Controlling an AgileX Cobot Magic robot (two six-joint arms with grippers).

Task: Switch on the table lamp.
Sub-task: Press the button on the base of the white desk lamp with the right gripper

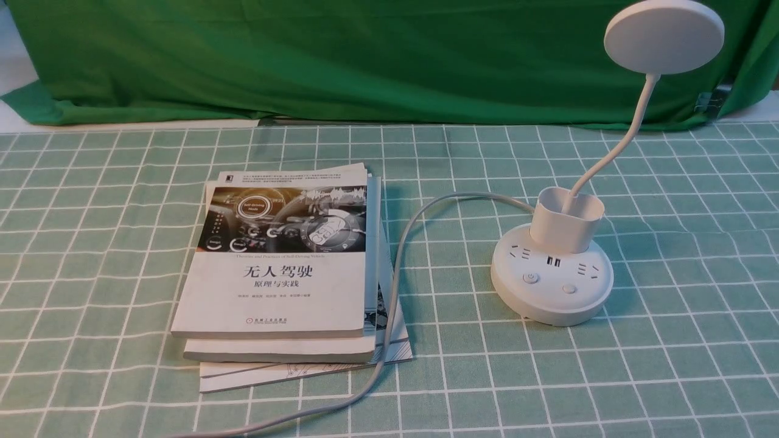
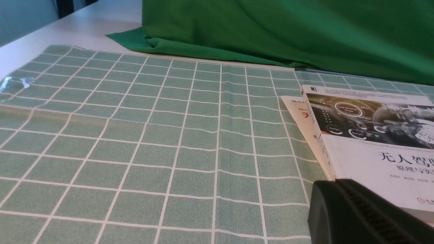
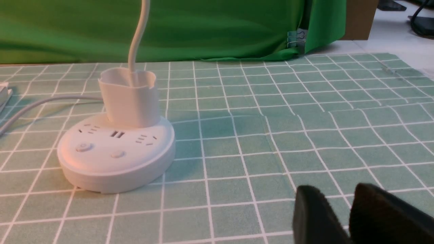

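1. The white table lamp with a round disc head [image 1: 664, 38] stands on the surface, right of the stacked books [image 1: 274, 261], its buttons probably left accessible for pressing.
2. The right wrist view shows the black right gripper [image 3: 334, 206], fingers slightly apart, absent from the front view; the left gripper [image 2: 339, 184] looks closed.

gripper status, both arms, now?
Left gripper: closed, holding nothing.
Right gripper: open, fingers apart, holding nothing.
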